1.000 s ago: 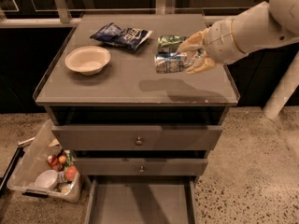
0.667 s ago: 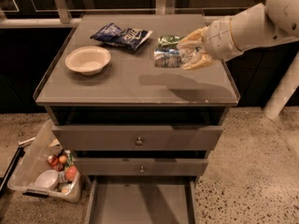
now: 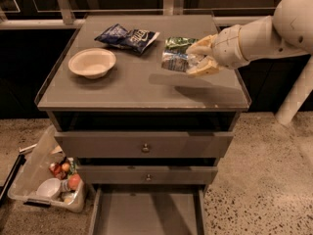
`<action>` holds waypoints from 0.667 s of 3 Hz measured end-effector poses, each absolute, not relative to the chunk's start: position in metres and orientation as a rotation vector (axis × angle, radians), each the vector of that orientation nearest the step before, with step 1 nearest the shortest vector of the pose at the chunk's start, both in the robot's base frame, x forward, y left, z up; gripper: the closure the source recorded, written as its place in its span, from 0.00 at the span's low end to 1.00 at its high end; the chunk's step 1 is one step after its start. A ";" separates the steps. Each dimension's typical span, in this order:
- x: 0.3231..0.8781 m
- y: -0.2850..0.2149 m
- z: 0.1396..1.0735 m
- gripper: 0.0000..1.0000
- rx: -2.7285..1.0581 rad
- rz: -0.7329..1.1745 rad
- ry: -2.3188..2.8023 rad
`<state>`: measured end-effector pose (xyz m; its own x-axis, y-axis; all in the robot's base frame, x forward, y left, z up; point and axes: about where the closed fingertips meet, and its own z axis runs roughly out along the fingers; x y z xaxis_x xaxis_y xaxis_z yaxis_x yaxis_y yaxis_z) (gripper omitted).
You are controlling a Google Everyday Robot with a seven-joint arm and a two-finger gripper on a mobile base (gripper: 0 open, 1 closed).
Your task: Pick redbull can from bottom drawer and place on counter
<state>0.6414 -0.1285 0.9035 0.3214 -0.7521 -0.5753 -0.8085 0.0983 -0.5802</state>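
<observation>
Camera view looks down on a grey three-drawer cabinet. The robot's cream-coloured two-finger gripper (image 3: 193,60) reaches in over the right edge of the counter (image 3: 137,89) — the flat grey cabinet top with a thin raised rim. Its fingers (image 3: 201,43) are parted by about the can's width and closed on the slim silver-and-blue metallic redbull can (image 3: 173,61). The can lies on its side between them, one finger above and one below.

The can sits over the right half of the counter, nearer the rear edge than the front. A soft shadow falls on the grey surface just in front of it; its underside is clear of the top. The pale jointed arm (image 3: 264,31) runs off past the rear right corner.

Just behind the can, toward the rear edge, lies a green soda can, partly hidden by it. A dark blue chip bag (image 3: 128,37) lies near the rear edge, left of centre, and a shallow cream round bowl (image 3: 92,62) stands near the left edge.

Below, the two knobbed grey drawers (image 3: 145,145) are closed. The wide shallow grey bottom drawer (image 3: 146,214) is pulled out, its plain floor in view. A clear plastic bin (image 3: 46,185) of small items — a white cup among them — sits on the speckled floor (image 3: 264,180) to the cabinet's left.
</observation>
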 end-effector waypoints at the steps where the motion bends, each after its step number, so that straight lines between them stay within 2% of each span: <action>1: 0.655 -0.126 0.885 1.00 -1.571 0.135 1.505; 2: 0.676 -0.125 0.870 1.00 -1.481 0.172 1.582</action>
